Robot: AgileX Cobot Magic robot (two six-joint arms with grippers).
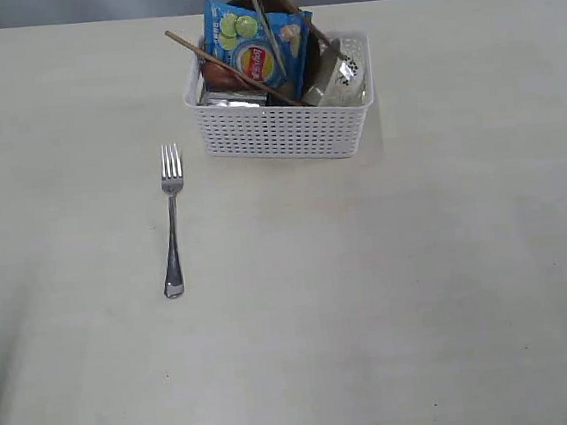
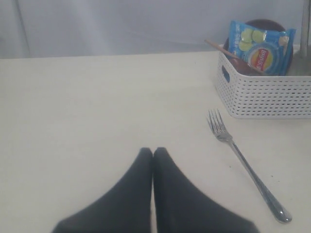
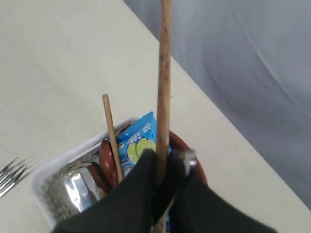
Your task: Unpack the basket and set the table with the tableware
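The right gripper (image 3: 166,167) is pinching a wooden chopstick (image 3: 164,87). Its dark fingers are closing narrowly on the stick's upper part, and the stick is rising straight up out of the white basket (image 3: 53,165). A shiny bit of metal is showing just beside one finger, and it is also held.

The left gripper (image 2: 153,156) is hanging over bare table (image 1: 422,290), well apart from the basket. Its two fingers are pressing together with nothing between them.

Inside the basket, a blue snack bag (image 1: 256,49) is standing upright. A second chopstick (image 1: 235,69) is leaning across the front of the bag, with its upper end poking out past the basket's left rim. A round brown plate (image 2: 265,23) is standing behind the bag. A shiny steel mug (image 3: 75,189) is sitting at the end of the basket nearest the fork. At the basket's other end a pale vessel (image 1: 336,77) is lying tilted; it is too unclear to name.

A steel fork (image 1: 172,223) is lying flat on the table just off the basket's front left corner, not touching it. Its tines are pointing toward the basket's end of the table.
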